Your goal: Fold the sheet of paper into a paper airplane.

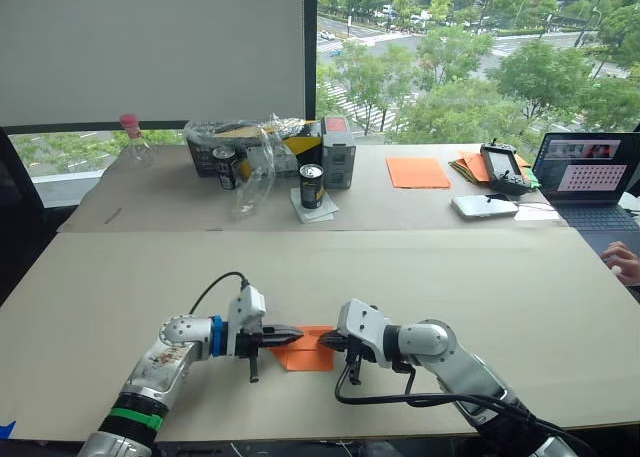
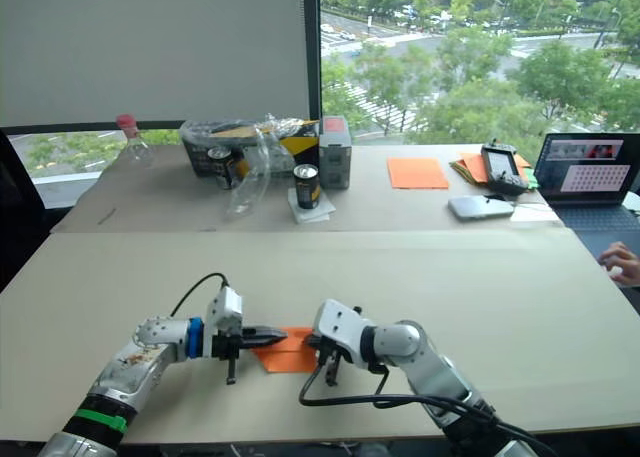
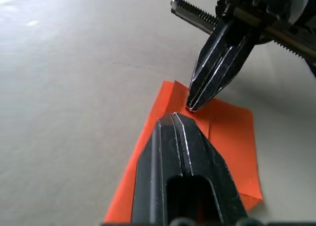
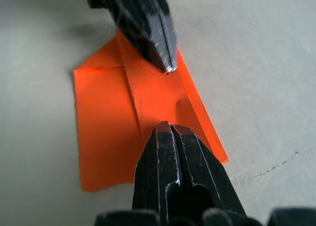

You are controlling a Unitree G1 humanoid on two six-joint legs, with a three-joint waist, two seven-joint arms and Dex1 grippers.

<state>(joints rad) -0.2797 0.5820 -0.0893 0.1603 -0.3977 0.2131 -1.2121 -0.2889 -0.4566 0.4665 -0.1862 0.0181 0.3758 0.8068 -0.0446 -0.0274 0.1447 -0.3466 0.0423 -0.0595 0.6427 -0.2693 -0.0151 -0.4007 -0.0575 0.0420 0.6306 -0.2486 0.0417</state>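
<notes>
Both grippers, left gripper [image 1: 292,334] and right gripper [image 1: 325,344], pinched closed, tips pressing folded sheet of paper [image 4: 108,112]. Press along crease evenly, keep layers aligned.

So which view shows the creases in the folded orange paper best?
The right wrist view: the sheet of paper lies almost fully visible, creases clear. The left wrist view has the left gripper covering much of it; in the eye views both grippers overlap its ends.

The laptop [image 1: 596,180] and a person's hand [image 1: 624,262] are cut off.
</notes>
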